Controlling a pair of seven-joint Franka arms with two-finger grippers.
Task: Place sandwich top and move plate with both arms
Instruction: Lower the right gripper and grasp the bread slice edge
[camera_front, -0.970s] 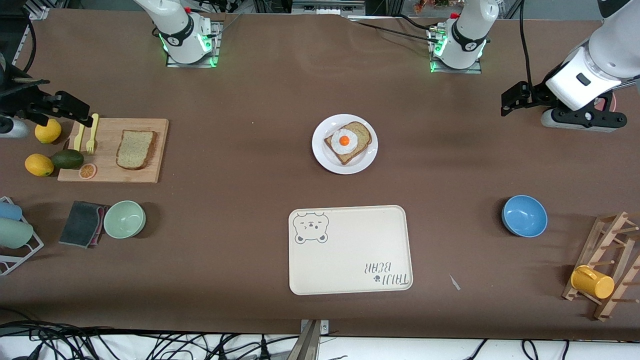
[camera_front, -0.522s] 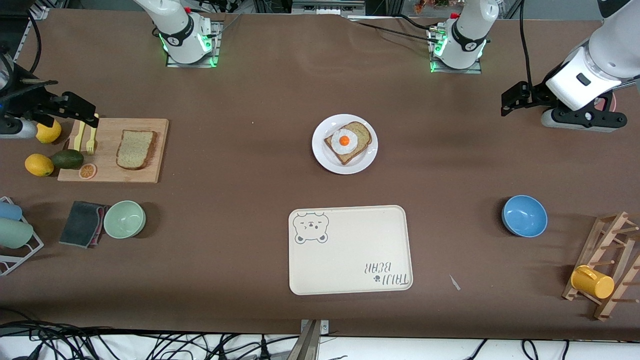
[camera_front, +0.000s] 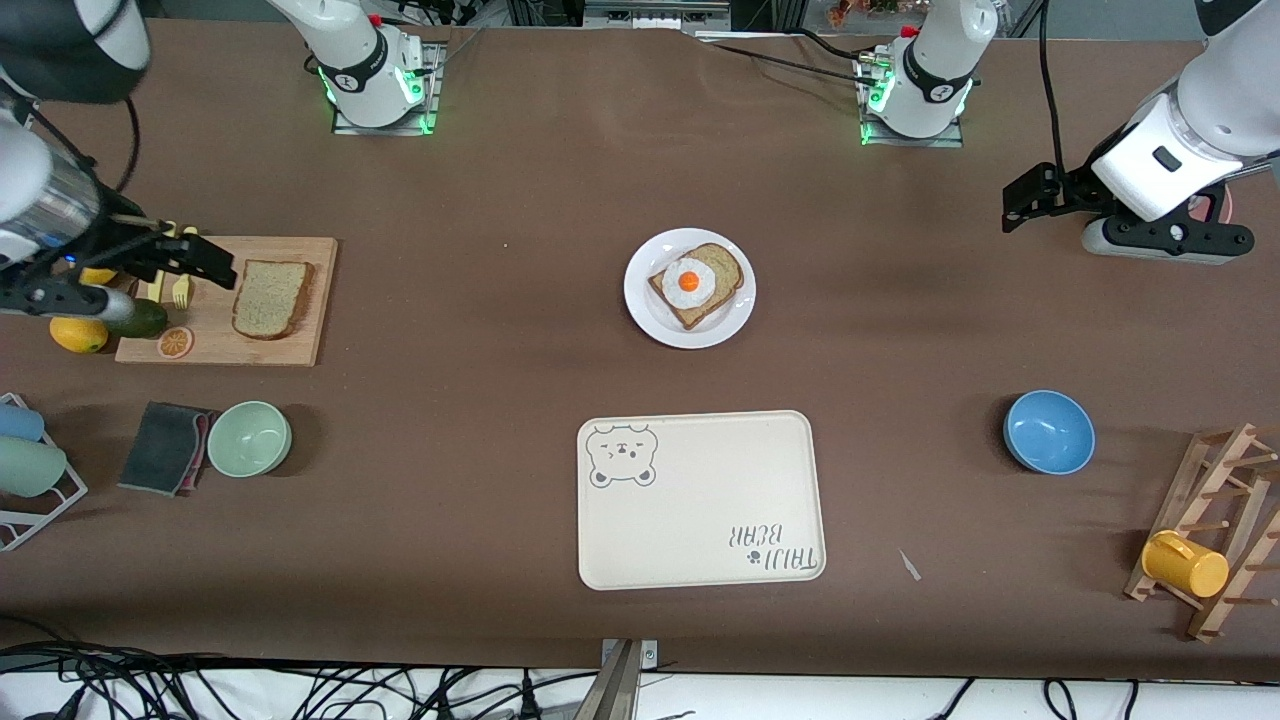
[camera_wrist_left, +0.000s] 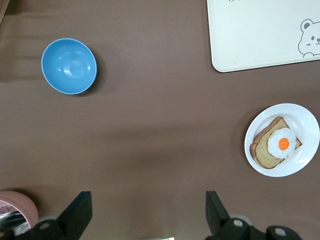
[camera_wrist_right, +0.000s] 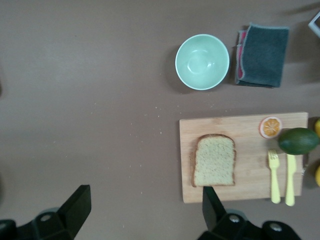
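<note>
right gripper (camera_front: 205, 262), jaws wide, has swung in over the cutting board (camera_front: 300, 345) beside the sandwich top (camera_front: 270, 298); left gripper (camera_front: 1020, 205) waits, wide.

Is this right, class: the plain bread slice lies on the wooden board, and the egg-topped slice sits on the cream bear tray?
One detail is wrong. The plain bread slice does lie on the wooden board, but the egg-topped slice sits on the round white plate, not on the bear tray, which holds no food. The front view shows this.
</note>
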